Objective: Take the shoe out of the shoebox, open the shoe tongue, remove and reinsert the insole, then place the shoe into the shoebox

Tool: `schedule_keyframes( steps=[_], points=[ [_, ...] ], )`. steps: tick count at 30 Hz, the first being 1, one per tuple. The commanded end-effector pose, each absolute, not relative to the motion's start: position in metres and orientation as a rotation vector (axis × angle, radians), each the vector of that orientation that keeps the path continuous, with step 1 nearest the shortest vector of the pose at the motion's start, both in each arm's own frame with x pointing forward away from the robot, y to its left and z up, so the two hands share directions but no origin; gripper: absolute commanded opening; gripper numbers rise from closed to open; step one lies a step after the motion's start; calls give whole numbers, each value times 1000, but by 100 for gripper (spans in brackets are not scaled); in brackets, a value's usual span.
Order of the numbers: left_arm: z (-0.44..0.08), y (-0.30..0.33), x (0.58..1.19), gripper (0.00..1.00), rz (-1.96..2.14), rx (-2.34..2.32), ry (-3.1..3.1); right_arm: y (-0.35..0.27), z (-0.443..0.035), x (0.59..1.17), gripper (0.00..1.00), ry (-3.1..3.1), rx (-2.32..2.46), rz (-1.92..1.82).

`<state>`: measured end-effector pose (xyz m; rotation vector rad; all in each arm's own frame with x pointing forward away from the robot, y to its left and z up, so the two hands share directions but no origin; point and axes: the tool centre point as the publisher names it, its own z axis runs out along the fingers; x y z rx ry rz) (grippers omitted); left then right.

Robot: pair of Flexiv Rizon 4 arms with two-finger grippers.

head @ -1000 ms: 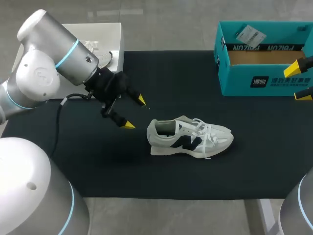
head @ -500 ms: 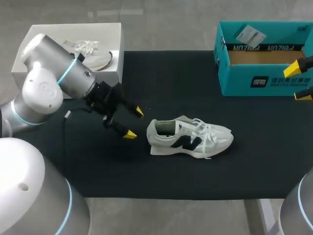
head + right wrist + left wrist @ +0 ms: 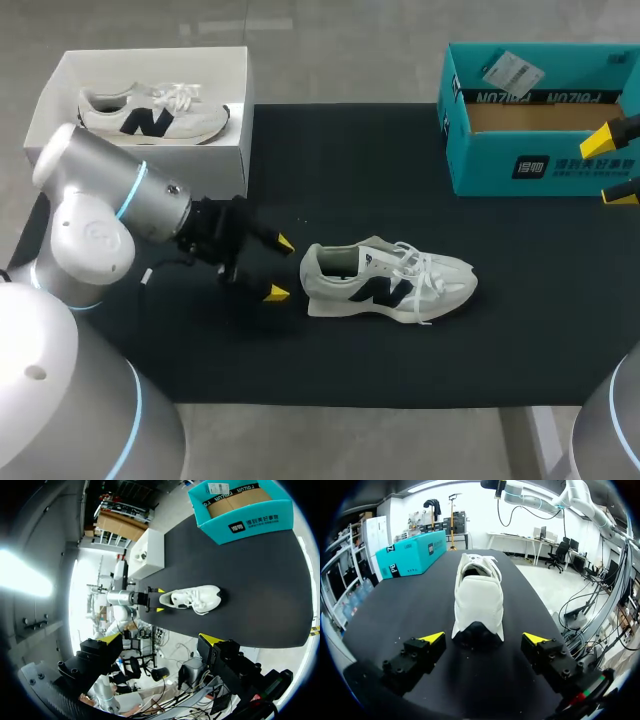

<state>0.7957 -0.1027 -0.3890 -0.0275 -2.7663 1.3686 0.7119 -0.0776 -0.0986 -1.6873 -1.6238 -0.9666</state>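
Dropped low in the last 1 s to 9 o'clock of the white sneaker (image 3: 388, 282), upright at 8 o'clock of the teal shoebox (image 3: 540, 165), left gripper (image 3: 280, 268) fingers wide, likely lining up a heel grasp; right gripper (image 3: 612, 168) likewise wide, unmoved.

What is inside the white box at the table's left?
A white sneaker with a dark logo lies inside the white box. The floor beneath it is hidden, and my left arm covers the box's near corner.
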Motion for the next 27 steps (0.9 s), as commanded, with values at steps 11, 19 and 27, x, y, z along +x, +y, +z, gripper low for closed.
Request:
schedule_keyframes(
  steps=[11, 19, 27],
  points=[
    [-401, -122, 802, 100, 1435, 2, -2753, -77, -99, 712, 100, -1624, -1690, -965],
    [-406, -133, 800, 100, 1454, 5, -2709, -77, -99, 712, 100, -1624, -1690, -965],
    [-413, -140, 793, 100, 1440, 8, -2694, -77, -99, 712, 100, -1624, -1690, -965]
  ],
)
